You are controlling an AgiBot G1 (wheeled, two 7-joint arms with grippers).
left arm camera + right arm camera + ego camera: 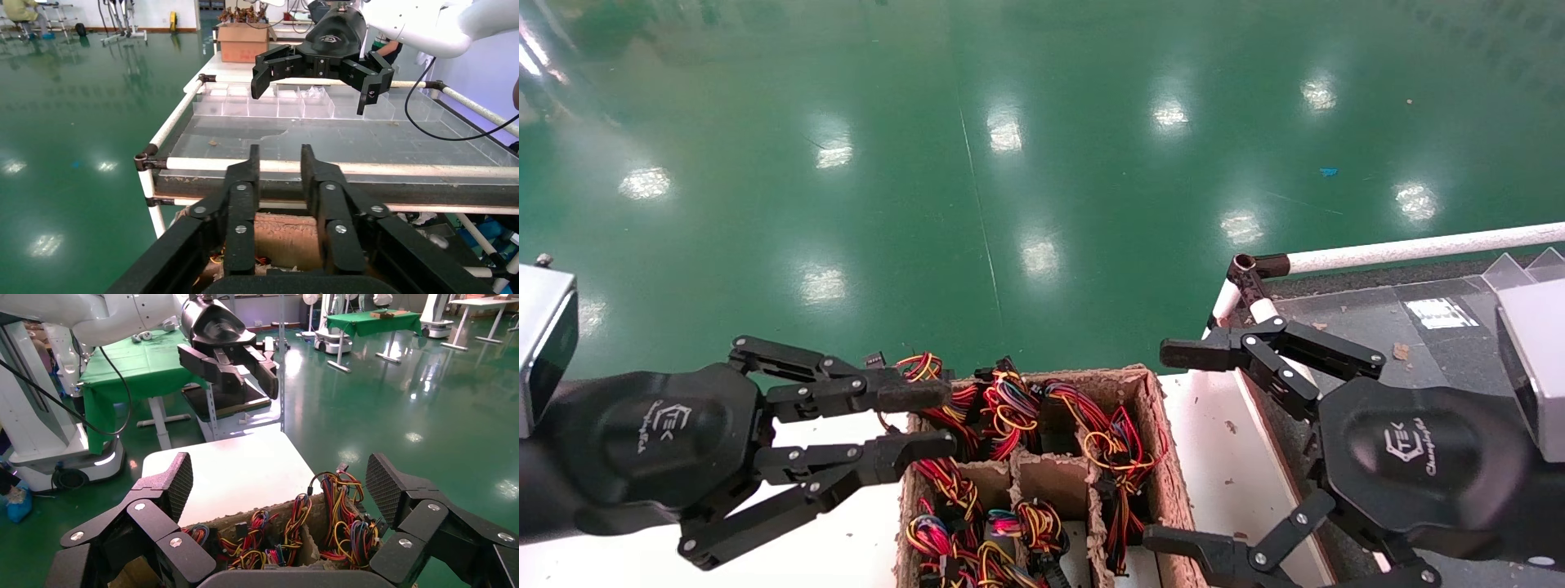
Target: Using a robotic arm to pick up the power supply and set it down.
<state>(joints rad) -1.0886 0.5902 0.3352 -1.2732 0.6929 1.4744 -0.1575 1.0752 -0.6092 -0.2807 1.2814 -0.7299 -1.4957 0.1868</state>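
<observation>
Pretty bright on my end, overhead lights throw white glare spots all over the glossy green floor [977, 163]. Everything's sharp, only soft shadows.

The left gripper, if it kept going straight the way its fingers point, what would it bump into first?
Probably the wire bundles sticking up from the cardboard carton. The left gripper points at the carton's far corner, fingertips already beside the wires. It may be higher than them, so it could pass just above.

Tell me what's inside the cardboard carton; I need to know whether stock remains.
The divided carton holds bundles of red, yellow, orange and black wires in its compartments. Whatever lies beneath them is covered, so no grey casing shows.
</observation>
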